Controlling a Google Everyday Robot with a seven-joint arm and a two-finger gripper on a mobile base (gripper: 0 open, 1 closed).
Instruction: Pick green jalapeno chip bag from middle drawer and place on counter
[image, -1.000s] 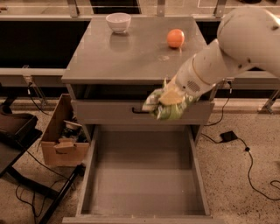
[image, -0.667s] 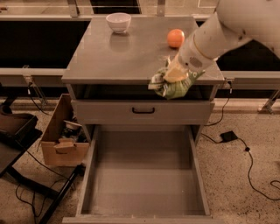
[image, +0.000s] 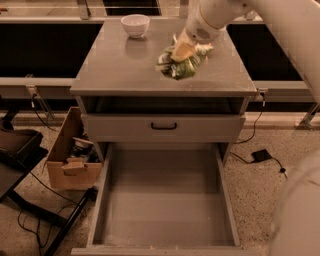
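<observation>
The green jalapeno chip bag (image: 186, 69), crinkled and green with pale patches, is in my gripper (image: 180, 53) over the right middle of the counter (image: 120, 65). The gripper is shut on the bag's top, and the white arm reaches in from the upper right. I cannot tell whether the bag touches the counter top. The middle drawer (image: 165, 205) is pulled fully out below, and its grey floor is bare.
A white bowl (image: 135, 24) stands at the counter's back left. A closed grey drawer front with a black handle (image: 164, 126) sits above the open drawer. A cardboard box (image: 74, 155) with clutter stands on the floor to the left, next to a black stand and cables.
The gripper has carried the bag up from in front of the drawer front and back over the counter top. The arm now covers the spot where the orange showed.
</observation>
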